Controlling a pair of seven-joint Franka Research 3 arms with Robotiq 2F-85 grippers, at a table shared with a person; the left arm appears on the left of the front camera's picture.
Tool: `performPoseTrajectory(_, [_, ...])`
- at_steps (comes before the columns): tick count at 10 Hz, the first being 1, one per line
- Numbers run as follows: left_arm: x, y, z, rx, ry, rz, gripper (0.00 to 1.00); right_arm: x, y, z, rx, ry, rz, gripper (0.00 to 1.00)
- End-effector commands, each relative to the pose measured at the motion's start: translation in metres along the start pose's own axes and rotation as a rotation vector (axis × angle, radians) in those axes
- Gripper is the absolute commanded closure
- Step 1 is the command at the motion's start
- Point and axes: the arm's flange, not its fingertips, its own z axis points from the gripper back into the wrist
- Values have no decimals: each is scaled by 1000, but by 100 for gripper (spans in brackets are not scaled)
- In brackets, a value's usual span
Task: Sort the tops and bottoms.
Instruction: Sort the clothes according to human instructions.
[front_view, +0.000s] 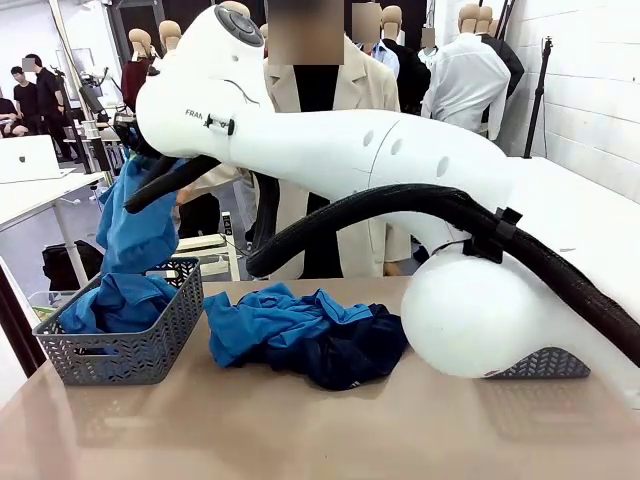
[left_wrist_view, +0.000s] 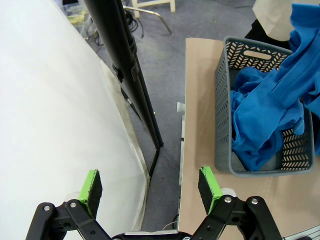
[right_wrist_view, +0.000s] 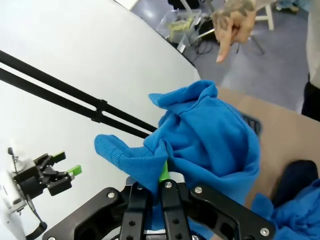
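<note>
While the right gripper (right_wrist_view: 163, 175) was clamped on a blue top (front_view: 133, 228) hanging just above the grey basket (front_view: 150, 345), it would best be centred inside the rim and lowered before letting go, with the left gripper (left_wrist_view: 150, 186) spread wide beside the table edge.

The front view looks from the near side across the tabletop (front_view: 300, 430) to the person (front_view: 320, 90) at the far side, with the right arm (front_view: 350, 150) close before the lens. The left wrist view looks down over the tabletop's left edge at the grey basket (left_wrist_view: 222, 100), shared with the front view. The right wrist view sits tight behind a blue shirt (right_wrist_view: 210, 135).
</note>
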Motion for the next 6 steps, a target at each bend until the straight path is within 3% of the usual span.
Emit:
performPoseTrajectory(1, [0,2,0,8,8,-17,0,10,8,18,19,-19,1,100])
performPoseTrajectory(6, [0,2,0,8,8,-17,0,10,8,18,19,-19,1,100])
